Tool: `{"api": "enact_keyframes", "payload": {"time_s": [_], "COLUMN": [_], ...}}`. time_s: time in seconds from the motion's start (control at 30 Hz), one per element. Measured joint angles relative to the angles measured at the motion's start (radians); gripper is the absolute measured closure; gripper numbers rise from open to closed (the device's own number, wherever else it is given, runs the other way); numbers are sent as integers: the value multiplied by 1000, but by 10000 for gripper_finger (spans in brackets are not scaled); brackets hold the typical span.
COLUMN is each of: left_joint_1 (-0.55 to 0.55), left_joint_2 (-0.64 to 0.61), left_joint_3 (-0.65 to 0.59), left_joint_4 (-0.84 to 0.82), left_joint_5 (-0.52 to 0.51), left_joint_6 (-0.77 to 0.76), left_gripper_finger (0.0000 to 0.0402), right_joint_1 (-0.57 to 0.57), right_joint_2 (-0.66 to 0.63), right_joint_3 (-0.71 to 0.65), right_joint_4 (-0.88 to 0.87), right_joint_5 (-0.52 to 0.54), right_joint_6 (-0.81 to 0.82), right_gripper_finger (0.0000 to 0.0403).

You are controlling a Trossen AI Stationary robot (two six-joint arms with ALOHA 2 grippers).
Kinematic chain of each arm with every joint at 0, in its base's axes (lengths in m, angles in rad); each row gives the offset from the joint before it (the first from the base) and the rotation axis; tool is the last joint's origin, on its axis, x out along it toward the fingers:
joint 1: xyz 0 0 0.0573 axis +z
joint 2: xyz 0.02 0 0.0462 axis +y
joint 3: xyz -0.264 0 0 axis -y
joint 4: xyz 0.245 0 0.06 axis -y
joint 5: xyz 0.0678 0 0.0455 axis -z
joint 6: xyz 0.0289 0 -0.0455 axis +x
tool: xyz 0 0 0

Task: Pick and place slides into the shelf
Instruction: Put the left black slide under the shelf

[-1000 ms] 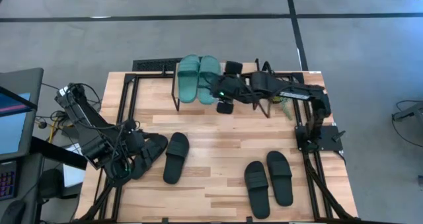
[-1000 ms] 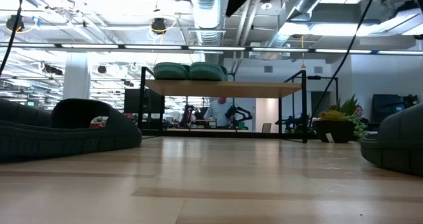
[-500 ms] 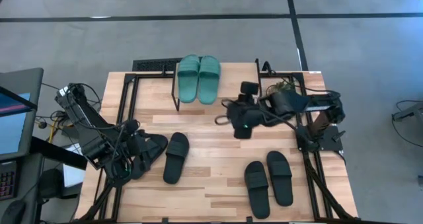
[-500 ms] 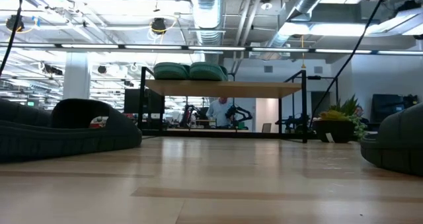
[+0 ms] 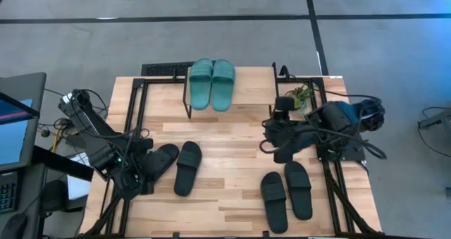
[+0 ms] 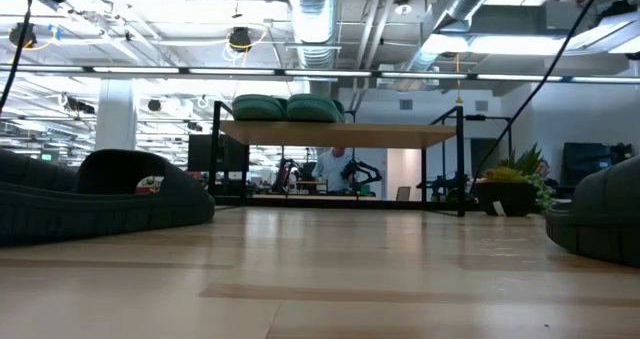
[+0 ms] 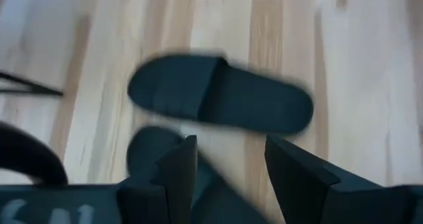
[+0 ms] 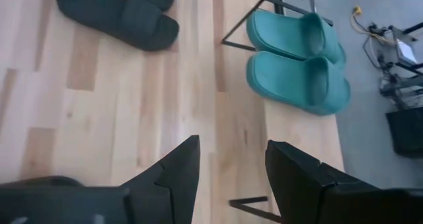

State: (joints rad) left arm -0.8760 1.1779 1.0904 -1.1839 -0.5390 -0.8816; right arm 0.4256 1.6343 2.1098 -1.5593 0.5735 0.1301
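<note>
The teal-green pair lies side by side on the left end of the shelf's top board, and also shows in the low view as the teal pair on the board. One black pair lies near the table's left, another black pair near its right. My left gripper is open above the leftmost black slide, its partner just beyond. My right gripper is open and empty over bare table, between the shelf and the right black pair.
A potted plant stands at the shelf's right end. Black frame rails run along the table's left and right edges. Bare wood lies between the two black pairs. The shelf's right half carries nothing.
My right gripper has drawn back from the teal pair on the shelf, moving toward the table's near right, and stays open and empty. The teal pair keeps its place on the board. My left gripper has shifted slightly toward the near edge over the leftmost black slide.
</note>
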Motion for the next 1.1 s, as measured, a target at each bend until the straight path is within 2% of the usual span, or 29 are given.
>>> {"api": "enact_keyframes", "payload": {"time_s": [0.2, 0.33, 0.47, 0.73, 1.1], "left_joint_1": [-14, -36, -52, -91, -100], "left_joint_2": [1, 1, -1, 0, 0], "left_joint_3": [0, -2, -74, -263, -393], "left_joint_4": [-142, -213, -210, -91, 88], "left_joint_5": [140, 130, 113, 133, 102], "left_joint_6": [43, 122, 224, 282, 279], "left_gripper_finger": [234, 234, 234, 234, 234], "right_joint_1": [65, 92, 106, 144, 154], "right_joint_2": [1, 9, 24, 41, 56], "right_joint_3": [0, -2, -4, -5, -3], "right_joint_4": [-2, 5, 10, -6, -8], "right_joint_5": [1, 36, 60, 78, 107], "right_joint_6": [110, 198, 277, 406, 457], "right_gripper_finger": [254, 263, 273, 284, 284]}}
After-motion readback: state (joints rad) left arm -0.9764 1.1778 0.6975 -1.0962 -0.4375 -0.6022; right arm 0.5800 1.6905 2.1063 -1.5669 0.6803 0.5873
